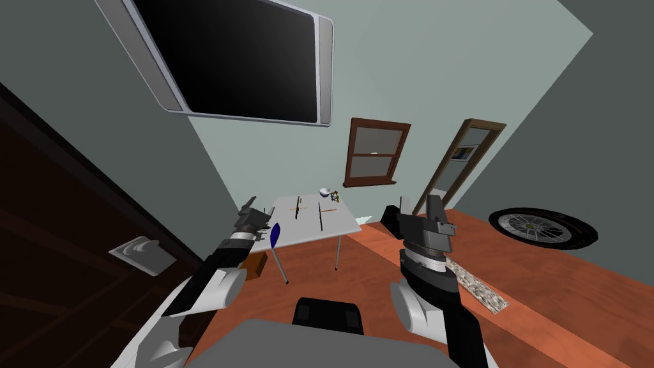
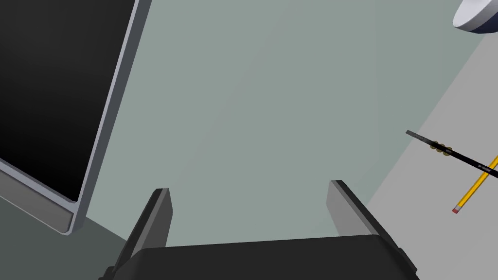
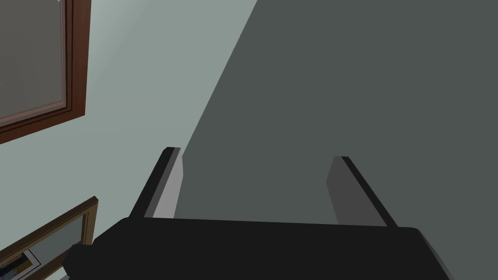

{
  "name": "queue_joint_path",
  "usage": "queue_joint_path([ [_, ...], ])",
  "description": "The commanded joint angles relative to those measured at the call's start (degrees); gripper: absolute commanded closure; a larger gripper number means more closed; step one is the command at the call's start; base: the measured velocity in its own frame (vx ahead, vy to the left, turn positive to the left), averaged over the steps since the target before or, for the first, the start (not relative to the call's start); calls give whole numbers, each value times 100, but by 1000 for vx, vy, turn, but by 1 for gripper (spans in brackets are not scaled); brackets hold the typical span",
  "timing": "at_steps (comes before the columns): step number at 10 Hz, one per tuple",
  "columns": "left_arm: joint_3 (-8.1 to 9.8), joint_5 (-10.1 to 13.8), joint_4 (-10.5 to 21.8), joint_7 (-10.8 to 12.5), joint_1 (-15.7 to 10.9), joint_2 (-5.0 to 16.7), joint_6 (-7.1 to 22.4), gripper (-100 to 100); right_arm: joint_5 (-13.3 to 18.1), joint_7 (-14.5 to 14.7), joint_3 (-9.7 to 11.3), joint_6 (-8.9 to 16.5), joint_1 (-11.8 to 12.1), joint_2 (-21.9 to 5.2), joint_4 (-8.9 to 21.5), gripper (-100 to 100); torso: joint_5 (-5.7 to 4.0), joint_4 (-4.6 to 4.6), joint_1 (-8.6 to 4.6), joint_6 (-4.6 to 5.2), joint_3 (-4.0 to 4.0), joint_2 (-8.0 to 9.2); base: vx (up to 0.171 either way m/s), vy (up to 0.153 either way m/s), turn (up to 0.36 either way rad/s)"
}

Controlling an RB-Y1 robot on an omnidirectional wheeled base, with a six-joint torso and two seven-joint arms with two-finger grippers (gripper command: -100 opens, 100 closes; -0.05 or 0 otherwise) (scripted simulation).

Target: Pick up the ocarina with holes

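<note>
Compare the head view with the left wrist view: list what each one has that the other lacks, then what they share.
Head view adds: the blue ocarina at the table's near edge, the right gripper, a window and a wheel. Left wrist view adds: the left gripper's open fingers up close and the pencil's eraser end. Shared: the dark screen, grey table, white bowl.

**What surrounds the job**

A large black television screen in a silver frame takes the upper left. At centre I see a light grey flat-topped table carrying a small white bowl, a yellow pencil and a thin black rod. Above it is a brown-framed window. At right a black tyre with silver spokes stands upright against the grey wall.
</note>
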Motion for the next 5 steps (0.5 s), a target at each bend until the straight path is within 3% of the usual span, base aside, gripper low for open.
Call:
queue_joint_path([
  [1,134,84,-19,261,-59,61,286,-100,0,0,0,0,0,0,0,0,0,0,0,0,0,0,10,-16,-50],
  [2,134,84,-19,261,-59,61,389,-100,0,0,0,0,0,0,0,0,0,0,0,1,0,0,9,-12,-21],
  [3,239,151,-43,480,-94,100,572,-100,0,0,0,0,0,0,0,0,0,0,1,0,0,0,11,-17,-52],
  [4,239,151,-43,480,-94,100,694,-100,0,0,0,0,0,0,0,0,0,0,0,1,0,-1,9,-13,-22],
  [5,343,217,-63,698,-128,138,858,-100,0,0,0,0,0,0,0,0,0,0,0,0,0,0,11,-14,-41],
])
